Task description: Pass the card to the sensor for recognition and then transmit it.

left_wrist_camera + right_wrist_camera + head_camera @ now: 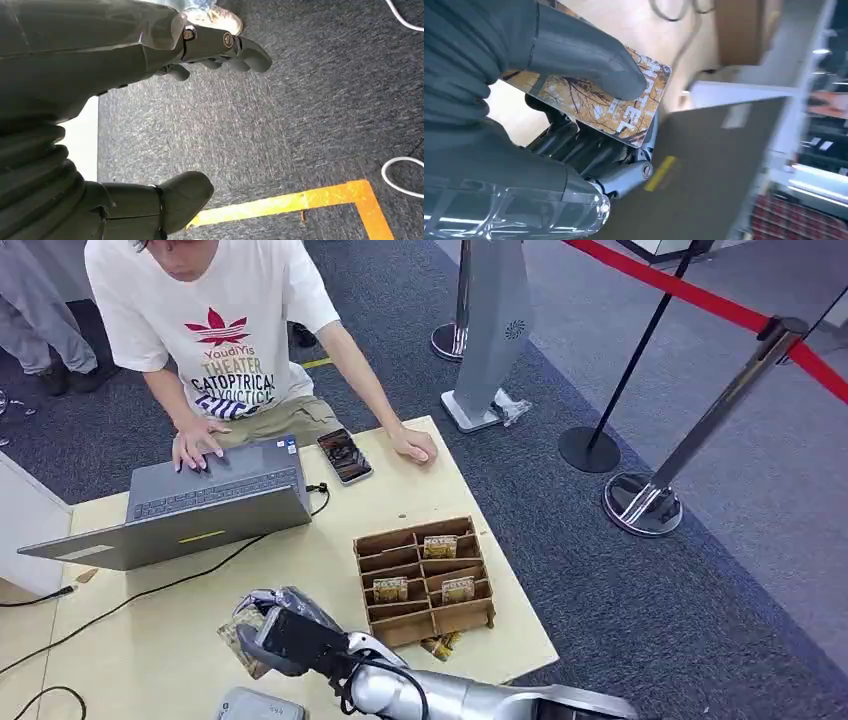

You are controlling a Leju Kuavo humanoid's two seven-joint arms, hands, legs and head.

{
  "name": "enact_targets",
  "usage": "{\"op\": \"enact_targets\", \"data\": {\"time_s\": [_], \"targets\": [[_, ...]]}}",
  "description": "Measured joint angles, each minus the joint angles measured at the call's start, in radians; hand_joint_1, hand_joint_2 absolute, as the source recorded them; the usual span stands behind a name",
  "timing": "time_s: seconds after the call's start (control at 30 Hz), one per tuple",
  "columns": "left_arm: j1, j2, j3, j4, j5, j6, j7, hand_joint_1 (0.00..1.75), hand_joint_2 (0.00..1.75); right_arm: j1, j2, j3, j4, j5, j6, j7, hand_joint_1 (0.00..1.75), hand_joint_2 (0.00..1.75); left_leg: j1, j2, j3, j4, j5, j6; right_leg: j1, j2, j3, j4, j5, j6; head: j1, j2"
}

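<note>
right wrist view: right hand [574, 120] pinches the card [616, 107] under its thumb, near the laptop [190, 510]; left hand [200, 55] hangs empty, fingers apart. the shallow pinch could let the card slip

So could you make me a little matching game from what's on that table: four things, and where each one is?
Things:
1. card
2. phone
3. laptop
4. wooden organizer

Places:
A. under a person's hand
B. in the right hand
C. lying flat beside the laptop
D. near the table's right edge

Pairs: 1-B, 2-C, 3-A, 4-D
</note>
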Motion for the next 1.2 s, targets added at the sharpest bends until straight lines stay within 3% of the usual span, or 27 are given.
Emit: {"op": "enact_targets", "data": {"time_s": [0.27, 0.43, 0.77, 0.97, 1.2], "targets": [[0.016, 0.006, 0.000, 0.000, 0.021, 0.004, -0.017, 0.00, 1.75, -0.025, -0.034, -0.069, -0.232, 0.039, -0.066, -0.011, 1.75, 1.75, 0.000, 0.000, 0.000, 0.000, 0.000, 0.000, 0.000, 0.000, 0.000, 0.000, 0.000, 0.000, 0.000, 0.000], [0.017, 0.008, 0.000, 0.000, 0.022, 0.000, -0.014, 0.00, 1.75, -0.080, -0.036, -0.111, -0.269, 0.104, -0.111, 0.011, 1.75, 1.75, 0.000, 0.000, 0.000, 0.000, 0.000, 0.000, 0.000, 0.000, 0.000, 0.000, 0.000, 0.000, 0.000, 0.000], [0.016, 0.009, -0.003, 0.000, 0.027, -0.011, 0.004, 0.00, 1.75, -0.253, 0.006, -0.257, -0.120, 0.261, -0.221, 0.053, 1.75, 1.75, 0.000, 0.000, 0.000, 0.000, 0.001, 0.000, 0.000, 0.000, 0.000, 0.000, 0.001, 0.000, 0.000, 0.000], [0.012, 0.009, -0.023, 0.000, 0.015, -0.018, 0.012, 0.00, 1.75, -0.323, 0.033, -0.317, -0.007, 0.388, -0.345, 0.052, 1.75, 1.75, 0.000, 0.000, 0.000, 0.000, 0.000, 0.000, 0.000, 0.000, 0.000, 0.000, 0.001, 0.000, 0.000, 0.000], [0.011, 0.010, -0.045, 0.000, 0.009, -0.028, 0.024, 0.00, 1.75, -0.330, 0.071, -0.441, 0.069, 0.623, -0.351, -0.007, 1.75, 1.75, 0.000, 0.000, 0.000, 0.000, 0.000, 0.000, 0.000, 0.000, 0.000, 0.000, 0.001, 0.000, 0.000, 0.000]]}}
